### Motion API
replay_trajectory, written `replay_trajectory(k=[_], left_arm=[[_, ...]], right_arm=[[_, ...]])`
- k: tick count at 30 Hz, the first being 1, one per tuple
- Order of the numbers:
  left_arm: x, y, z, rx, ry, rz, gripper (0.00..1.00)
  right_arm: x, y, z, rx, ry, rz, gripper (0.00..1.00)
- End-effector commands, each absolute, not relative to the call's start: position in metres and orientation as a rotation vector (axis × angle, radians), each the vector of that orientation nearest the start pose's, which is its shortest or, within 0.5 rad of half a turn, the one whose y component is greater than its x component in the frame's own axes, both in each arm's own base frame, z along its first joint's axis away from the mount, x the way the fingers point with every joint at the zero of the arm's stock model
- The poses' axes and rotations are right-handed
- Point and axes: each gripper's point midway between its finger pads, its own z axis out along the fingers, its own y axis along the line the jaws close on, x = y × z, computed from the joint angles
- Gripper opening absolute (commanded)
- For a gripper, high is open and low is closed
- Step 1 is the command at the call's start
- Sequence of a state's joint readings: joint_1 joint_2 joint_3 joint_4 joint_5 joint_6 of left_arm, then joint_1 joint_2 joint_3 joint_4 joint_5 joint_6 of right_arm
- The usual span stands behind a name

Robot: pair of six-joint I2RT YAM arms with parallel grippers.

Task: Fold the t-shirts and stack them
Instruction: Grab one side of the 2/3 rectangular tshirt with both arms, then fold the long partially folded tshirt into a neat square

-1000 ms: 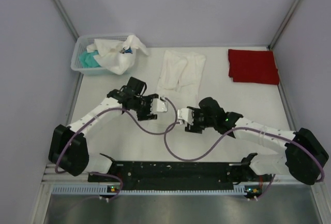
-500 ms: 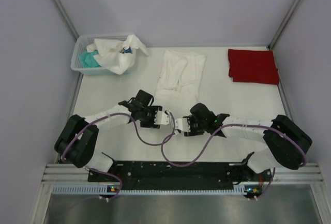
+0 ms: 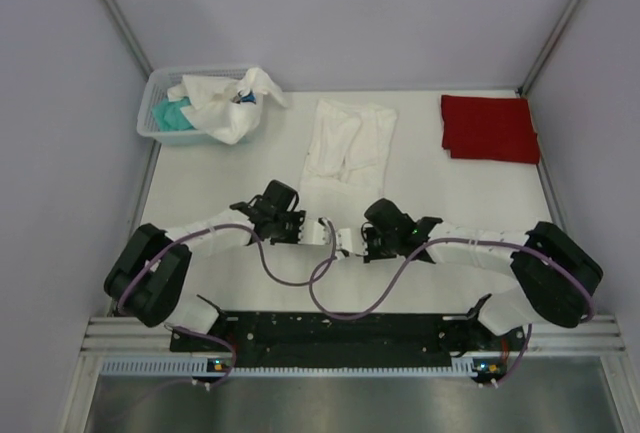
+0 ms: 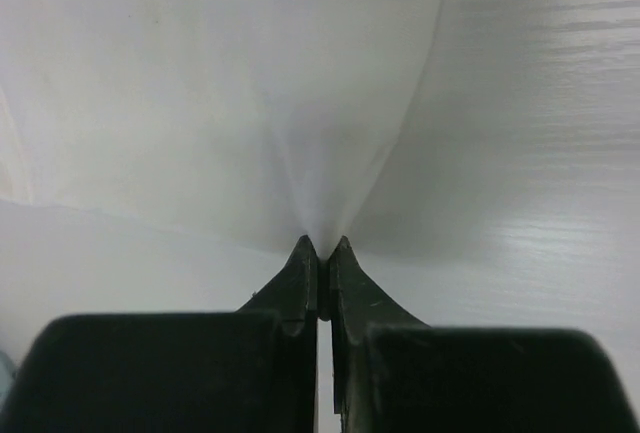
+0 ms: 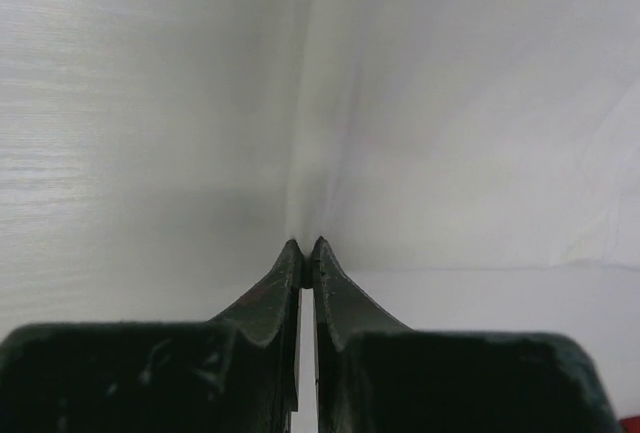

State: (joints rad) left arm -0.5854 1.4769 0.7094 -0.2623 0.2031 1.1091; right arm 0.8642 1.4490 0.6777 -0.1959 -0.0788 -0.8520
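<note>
A white t-shirt (image 3: pixel 348 143) lies as a long folded strip at the middle of the table. In the left wrist view white cloth (image 4: pixel 200 83) puckers into the tips of my left gripper (image 4: pixel 319 243), which is shut on it. My right gripper (image 5: pixel 303 245) is likewise shut on a pucker of white cloth (image 5: pixel 480 103). From above, the left gripper (image 3: pixel 325 233) and right gripper (image 3: pixel 345 243) nearly meet just nearer than the strip; the pinched cloth cannot be made out against the white table there. A folded red t-shirt (image 3: pixel 490 128) lies at the far right.
A small white plastic basket (image 3: pixel 150 118) at the far left corner holds crumpled white cloth (image 3: pixel 215 103) and teal cloth (image 3: pixel 170 115). Purple cables loop from both arms over the near table. Grey walls close in the sides and back.
Both grippers have come down to the cloth, and both have gone from open to shut. The white strip and the red t-shirt have not moved.
</note>
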Motion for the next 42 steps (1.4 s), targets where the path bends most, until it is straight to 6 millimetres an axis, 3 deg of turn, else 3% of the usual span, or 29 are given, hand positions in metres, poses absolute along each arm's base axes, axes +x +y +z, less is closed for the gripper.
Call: replay_trajectory(k=[1, 7, 10, 15, 19, 21, 24, 29, 31, 36, 42], left_arm=[[0.225, -0.161, 0.034, 2.051, 1.722, -0.180, 0.00], [0.156, -0.137, 0.057, 2.184, 1.697, -0.310, 0.00], [0.119, -0.126, 0.071, 2.251, 1.695, -0.384, 0.00], [0.086, -0.119, 0.113, 2.244, 1.688, -0.466, 0.00], [0.076, -0.123, 0.141, 2.198, 1.638, -0.517, 0.00], [0.088, -0.130, 0.155, 2.112, 1.667, -0.480, 0.00], [0.128, -0.141, 0.177, 1.941, 1.697, -0.312, 0.00], [0.197, -0.157, 0.217, 1.710, 1.740, -0.126, 0.00], [0.228, -0.155, 0.224, 1.635, 1.788, -0.060, 0.00], [0.293, -0.157, 0.237, 1.511, 1.875, -0.019, 0.00], [0.346, -0.175, 0.247, 1.468, 1.876, 0.007, 0.00]], right_arm=[[0.202, 0.242, 0.068, -1.891, 1.634, 0.154, 0.00], [0.146, 0.226, 0.098, -1.995, 1.603, 0.163, 0.00], [0.116, 0.230, 0.121, -2.025, 1.581, 0.241, 0.00], [0.078, 0.236, 0.154, -2.055, 1.554, 0.351, 0.00], [0.070, 0.240, 0.177, -2.006, 1.532, 0.419, 0.00], [0.075, 0.243, 0.190, -1.940, 1.510, 0.427, 0.00], [0.094, 0.245, 0.208, -1.820, 1.544, 0.436, 0.00], [0.151, 0.240, 0.229, -1.575, 1.630, 0.410, 0.00], [0.176, 0.235, 0.232, -1.479, 1.674, 0.394, 0.00], [0.232, 0.221, 0.234, -1.308, 1.763, 0.343, 0.00], [0.291, 0.204, 0.217, -1.145, 1.881, 0.339, 0.00]])
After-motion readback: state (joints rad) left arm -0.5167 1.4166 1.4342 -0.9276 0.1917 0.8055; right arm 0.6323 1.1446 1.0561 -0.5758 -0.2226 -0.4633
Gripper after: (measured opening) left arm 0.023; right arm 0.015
